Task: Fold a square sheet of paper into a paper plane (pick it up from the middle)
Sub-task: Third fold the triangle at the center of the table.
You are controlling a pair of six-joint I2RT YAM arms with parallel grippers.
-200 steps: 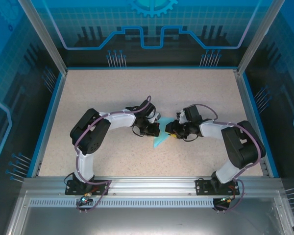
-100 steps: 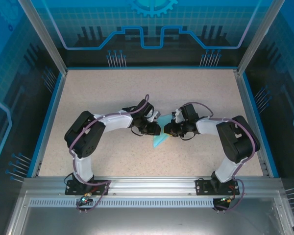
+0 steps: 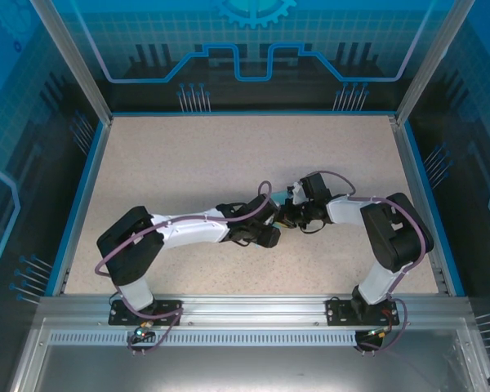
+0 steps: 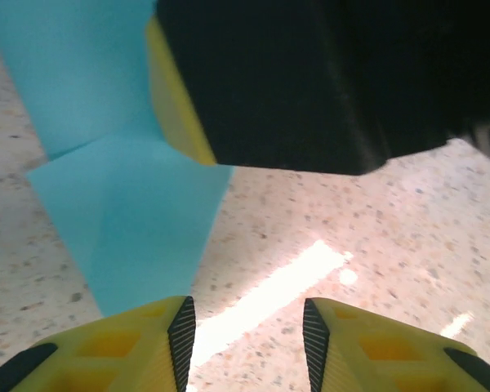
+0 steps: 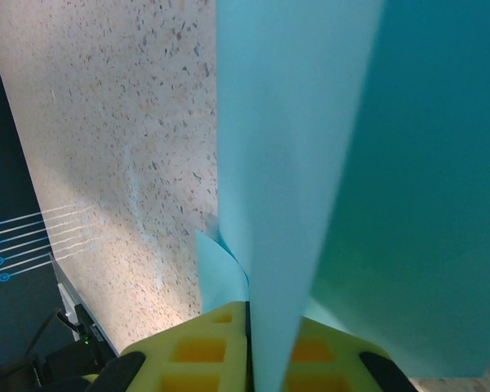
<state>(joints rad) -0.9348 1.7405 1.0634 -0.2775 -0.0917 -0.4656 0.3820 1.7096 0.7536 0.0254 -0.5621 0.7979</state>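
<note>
Right gripper (image 5: 273,347) is clamped on the paper sheet (image 5: 310,163). The sheet is light blue and creased, with its fold pinched between the yellow fingers and rising edge-on from them in my right wrist view. Left gripper (image 4: 249,335) has its jaws apart, with only bare table (image 4: 376,237) between them. The sheet's lower flap sits just ahead of its left-hand finger, under the right gripper's black body. From the top camera I see both grippers meeting near mid-table, sheet mostly hidden beneath them.
</note>
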